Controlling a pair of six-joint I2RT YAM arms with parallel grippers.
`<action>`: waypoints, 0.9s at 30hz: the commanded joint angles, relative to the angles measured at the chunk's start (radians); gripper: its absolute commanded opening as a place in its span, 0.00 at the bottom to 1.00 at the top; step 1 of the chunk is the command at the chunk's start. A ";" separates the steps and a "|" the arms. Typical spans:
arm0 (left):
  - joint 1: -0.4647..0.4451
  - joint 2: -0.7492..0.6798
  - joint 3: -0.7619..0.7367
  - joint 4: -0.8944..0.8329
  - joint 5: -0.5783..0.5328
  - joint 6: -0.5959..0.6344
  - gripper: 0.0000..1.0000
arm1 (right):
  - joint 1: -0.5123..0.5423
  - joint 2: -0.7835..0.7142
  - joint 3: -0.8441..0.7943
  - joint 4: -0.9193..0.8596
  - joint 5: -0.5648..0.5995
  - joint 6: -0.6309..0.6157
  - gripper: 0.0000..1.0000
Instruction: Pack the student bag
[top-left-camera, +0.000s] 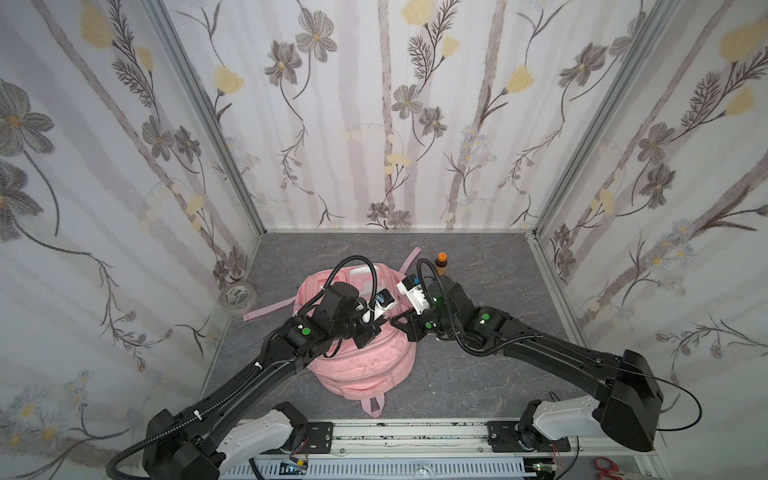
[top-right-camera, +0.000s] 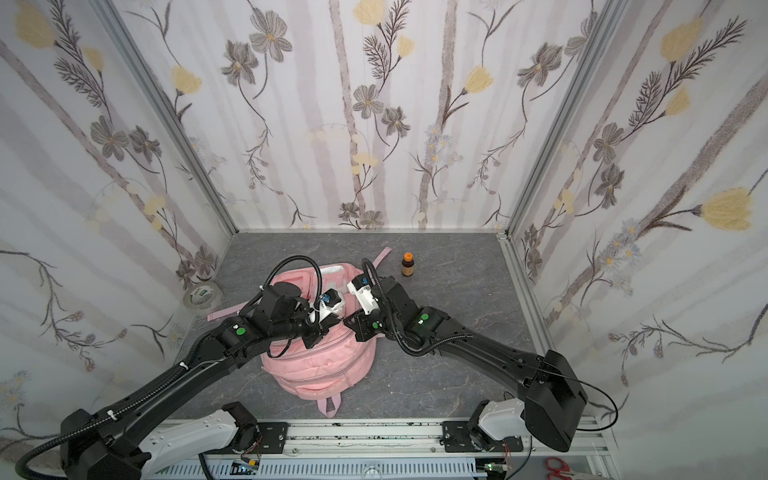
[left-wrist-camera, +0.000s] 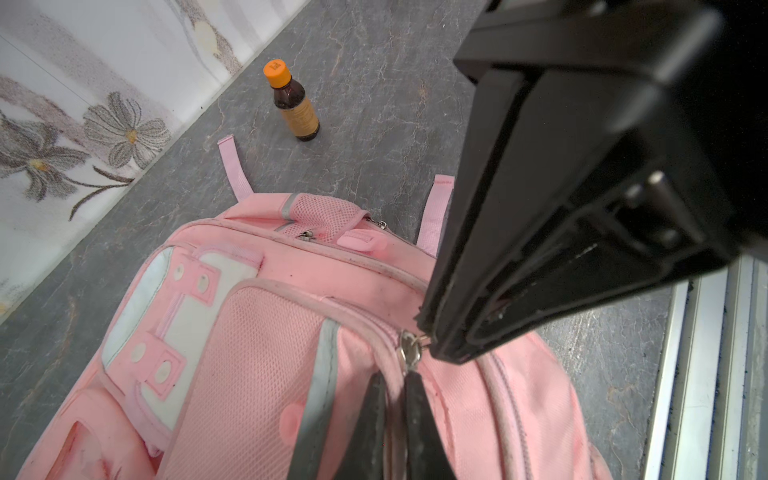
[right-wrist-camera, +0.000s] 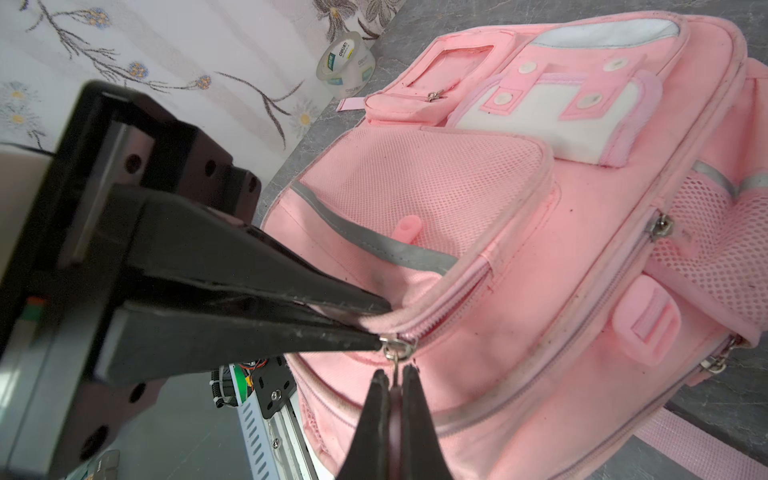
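Note:
The pink student bag (top-left-camera: 365, 370) (top-right-camera: 320, 365) lies on the grey floor, front pockets up, and both grippers meet over its middle. My left gripper (left-wrist-camera: 392, 376) is shut on the pink fabric edge (left-wrist-camera: 397, 361) beside a metal zipper slider (left-wrist-camera: 409, 349). In the right wrist view the left gripper (right-wrist-camera: 382, 328) comes in flat and pinches the seam (right-wrist-camera: 374, 321). My right gripper (right-wrist-camera: 394, 372) is shut on the zipper pull (right-wrist-camera: 397, 361) hanging from that slider (right-wrist-camera: 395, 347). Its tips (left-wrist-camera: 432, 345) touch the slider in the left wrist view. The zipper (right-wrist-camera: 449, 320) looks closed.
A brown bottle with an orange cap (top-left-camera: 441, 266) (top-right-camera: 407, 266) (left-wrist-camera: 293, 104) stands behind the bag. A tape roll (top-left-camera: 237, 297) (top-right-camera: 201, 297) (right-wrist-camera: 347, 66) sits by the left wall. Loose pink straps (top-left-camera: 266, 309) trail out. Red scissors (top-left-camera: 606, 467) lie beyond the front rail (top-left-camera: 415, 434).

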 joint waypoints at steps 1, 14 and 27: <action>0.003 -0.031 -0.010 -0.042 -0.077 0.050 0.00 | -0.019 -0.017 0.001 0.036 -0.011 -0.024 0.00; 0.024 -0.160 -0.014 -0.172 0.065 0.090 0.00 | -0.153 0.128 0.092 -0.030 -0.011 -0.161 0.00; 0.065 -0.162 -0.022 -0.092 0.076 0.088 0.00 | -0.169 0.243 0.211 -0.081 0.094 -0.212 0.00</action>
